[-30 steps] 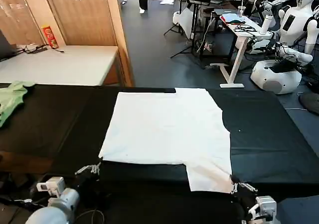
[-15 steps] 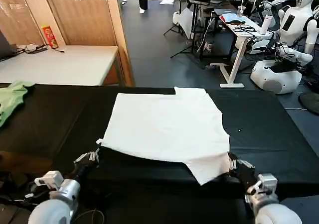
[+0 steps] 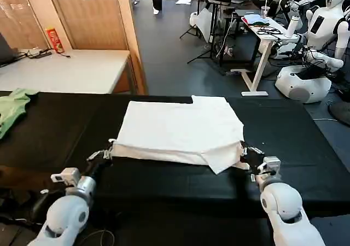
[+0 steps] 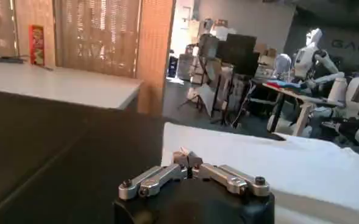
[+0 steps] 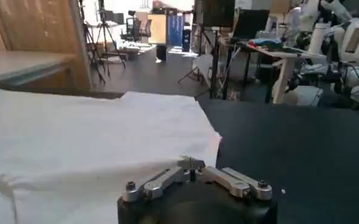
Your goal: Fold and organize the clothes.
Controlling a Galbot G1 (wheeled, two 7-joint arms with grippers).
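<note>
My plain white cotton T-shirt point(image 3: 180, 132) lies in the middle of the long black table point(image 3: 49, 131). My left gripper point(image 3: 107, 154) pinches its near left corner, fingers pressed together on the cloth. My right gripper point(image 3: 244, 157) pinches the near right corner the same way. A light green garment point(image 3: 11, 109) sits far left, well apart.
</note>
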